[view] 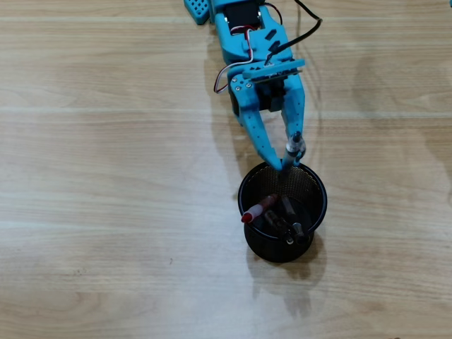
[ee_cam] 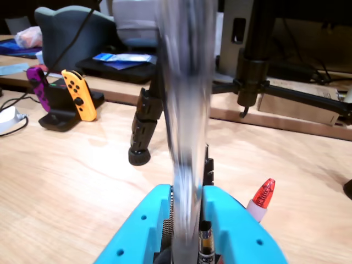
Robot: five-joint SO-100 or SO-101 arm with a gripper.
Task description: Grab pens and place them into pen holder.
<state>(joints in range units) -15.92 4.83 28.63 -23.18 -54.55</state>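
Blue gripper [view: 289, 161] hangs just over the far rim of the pen holder [view: 248, 185] in the overhead view, jaws pinched almost shut on the clear pen [ee_cam: 184, 110], which stands upright and smeared by motion in the wrist view. Inside the pen holder lie the red pen [view: 258, 210] and two dark pens [view: 288, 219]. The held pen sits right above the rim, so on release it could strike the edge and tumble outside, or bounce off the pens already crowding the holder.

Wooden table [view: 106, 176] under pen holder [view: 282, 244]
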